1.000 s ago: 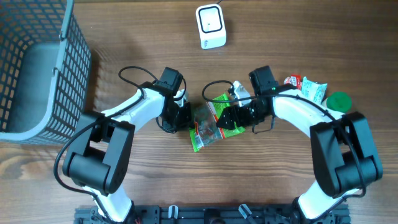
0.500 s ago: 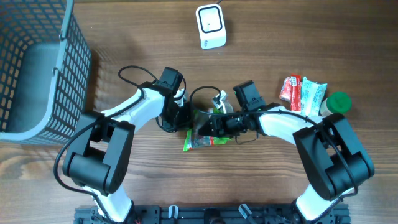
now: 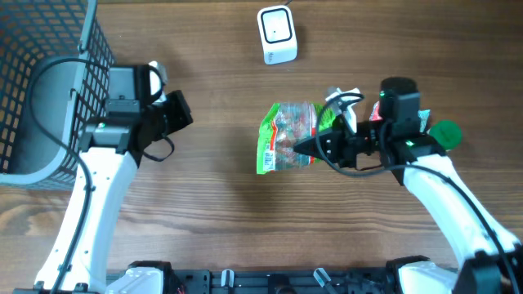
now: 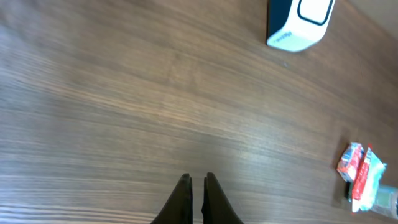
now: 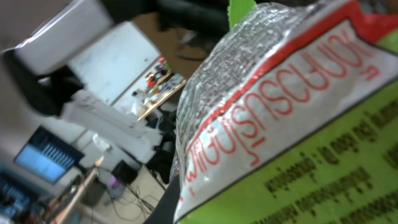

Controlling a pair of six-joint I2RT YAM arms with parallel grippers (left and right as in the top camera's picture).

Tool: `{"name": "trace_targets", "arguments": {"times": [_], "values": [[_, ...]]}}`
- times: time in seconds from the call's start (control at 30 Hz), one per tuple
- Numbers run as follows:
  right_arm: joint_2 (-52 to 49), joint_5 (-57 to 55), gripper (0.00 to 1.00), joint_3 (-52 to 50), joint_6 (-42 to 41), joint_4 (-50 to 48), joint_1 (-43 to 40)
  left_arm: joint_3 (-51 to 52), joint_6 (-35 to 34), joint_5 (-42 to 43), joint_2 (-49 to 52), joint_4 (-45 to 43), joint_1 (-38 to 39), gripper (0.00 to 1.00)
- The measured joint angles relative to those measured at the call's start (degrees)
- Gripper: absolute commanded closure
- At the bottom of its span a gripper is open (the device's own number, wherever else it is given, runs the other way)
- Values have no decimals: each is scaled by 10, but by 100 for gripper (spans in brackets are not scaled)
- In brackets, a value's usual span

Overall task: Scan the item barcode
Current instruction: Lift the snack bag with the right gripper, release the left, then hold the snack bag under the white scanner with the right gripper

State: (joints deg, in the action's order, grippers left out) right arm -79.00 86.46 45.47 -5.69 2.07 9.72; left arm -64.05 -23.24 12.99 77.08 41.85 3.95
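The item is a green and silver snack packet (image 3: 284, 139) with red print, held up above the middle of the table. My right gripper (image 3: 317, 147) is shut on the packet's right end. In the right wrist view the packet (image 5: 292, 112) fills most of the picture, with one dark finger (image 5: 171, 202) under its edge. The white barcode scanner (image 3: 276, 34) stands at the back of the table, some way beyond the packet. My left gripper (image 3: 180, 112) is shut on nothing, far off to the left. In its own view the closed fingertips (image 4: 185, 183) hover over bare wood, with the scanner (image 4: 298, 22) ahead.
A grey wire basket (image 3: 49, 90) fills the far left corner. Behind my right arm lie a red packet (image 3: 377, 110) and a green round lid (image 3: 446, 133). The left wrist view shows the red and pale packets (image 4: 360, 180) at its right edge.
My right gripper has shut on the packet and carried it up and to the right. My left arm has let go of the packet's side and drawn back to the left, near the basket.
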Motion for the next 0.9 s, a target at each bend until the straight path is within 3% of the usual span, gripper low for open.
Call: {"name": "trace_targets", "arguments": {"times": [0.13,0.2,0.33,0.4,0.47,0.6,0.77,0.9], "values": [[37,29,96,-1,-158,-201,0,0,33,-21,0,5,-19,95],[39,29,96,-1,-211,-212,0,0,38,-49,7,5,-28,95],[39,29,96,-1,-247,-213,0,0,42,-78,11,2,-42,84],[39,29,96,-1,-260,-213,0,0,45,-93,11,-4,-49,70],[39,29,96,-1,-266,-213,0,0,49,-111,11,-9,-54,25],[39,29,96,-1,-271,-212,0,0,48,-132,11,-18,-55,2],[36,16,96,1,-229,-90,2,0,50,-174,11,-43,-55,0],[2,-116,95,1,-128,59,38,0,50,-181,11,-44,-55,0]]}}
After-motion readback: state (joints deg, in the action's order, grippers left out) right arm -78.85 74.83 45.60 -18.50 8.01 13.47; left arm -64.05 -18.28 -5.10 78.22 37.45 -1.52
